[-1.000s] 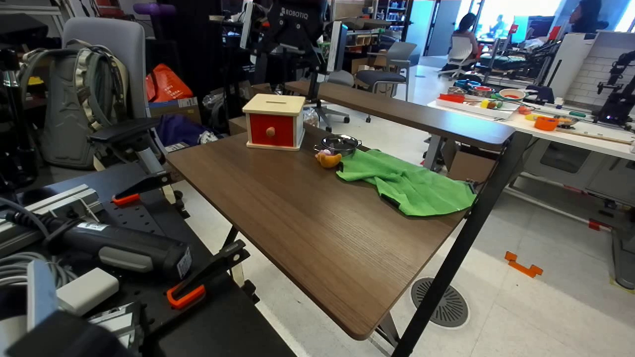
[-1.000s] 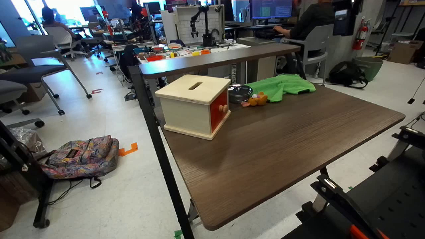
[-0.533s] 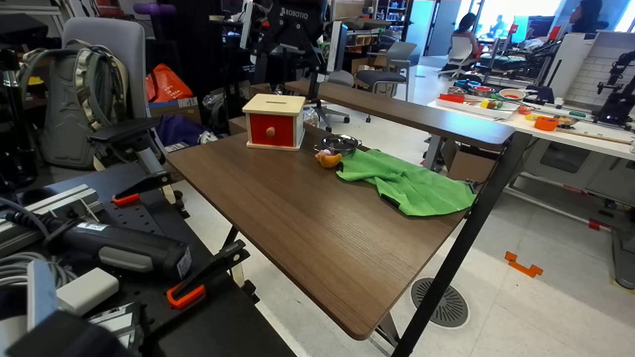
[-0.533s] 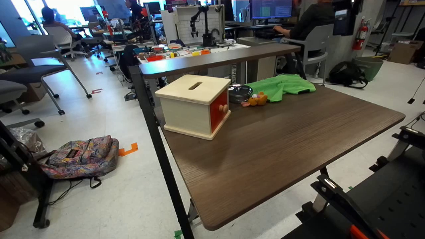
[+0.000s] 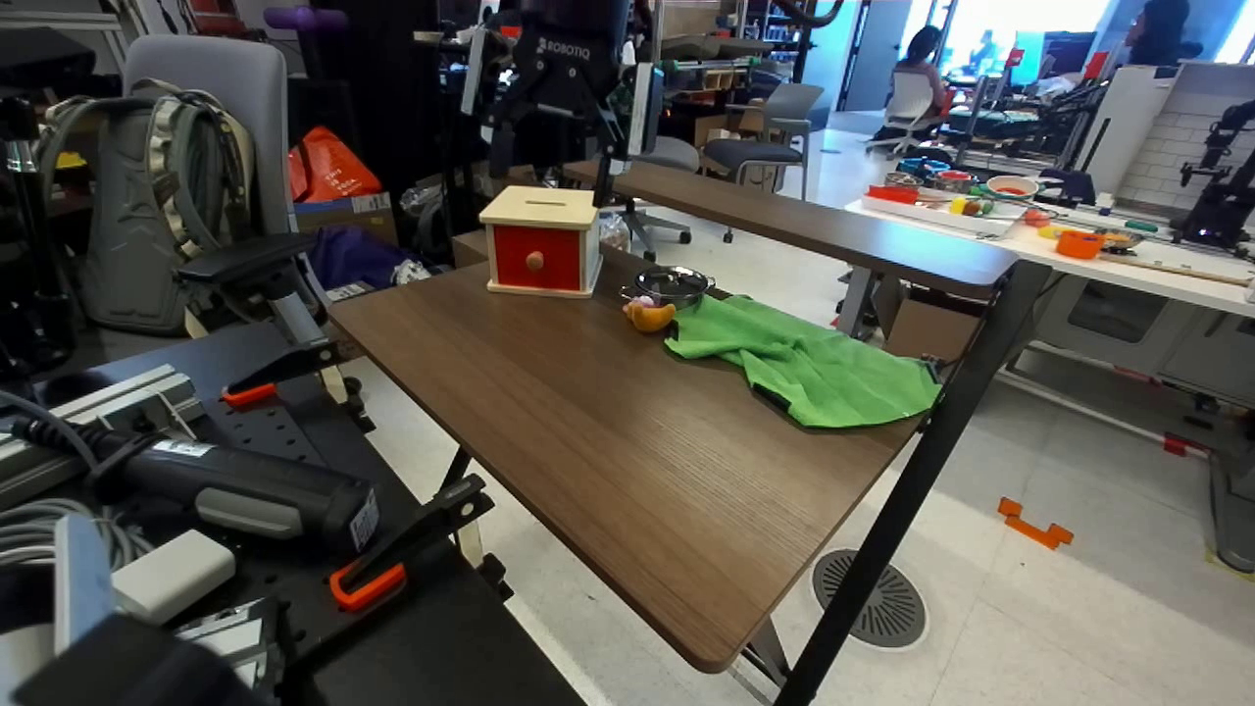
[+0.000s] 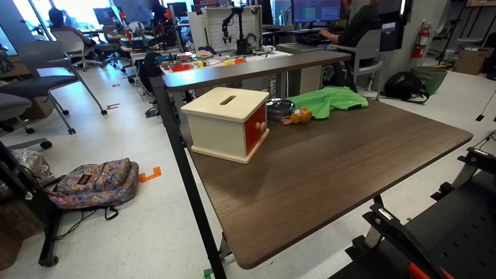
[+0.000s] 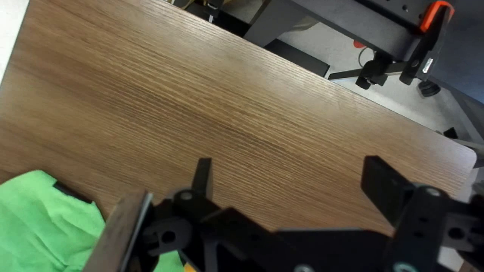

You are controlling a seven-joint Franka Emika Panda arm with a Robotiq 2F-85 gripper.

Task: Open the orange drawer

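Note:
The orange drawer [image 5: 515, 260] is the red-orange front of a pale wooden box with a slotted top [image 5: 539, 203]. It looks closed, with a round wooden knob [image 5: 534, 261]. An exterior view shows the drawer front [image 6: 254, 135] from the side, its knob [image 6: 261, 126] sticking out. My gripper [image 5: 552, 165] is open and empty, high above the table; in the other exterior view one fingertip overlaps the box's top corner. In the wrist view the gripper [image 7: 289, 162] has its fingers wide apart over bare wood. The box is out of the wrist view.
A steel pot [image 5: 672, 284], an orange toy [image 5: 649, 315] and a green cloth [image 5: 804, 358] lie beside the box on the brown table [image 5: 627, 471]. A raised shelf [image 6: 255, 69] runs along the table's back. Black clamps [image 7: 423, 53] stand beyond the front edge.
In an exterior view my gripper has moved down and slightly left between half a second ago and now. The box, drawer and other objects have not moved.

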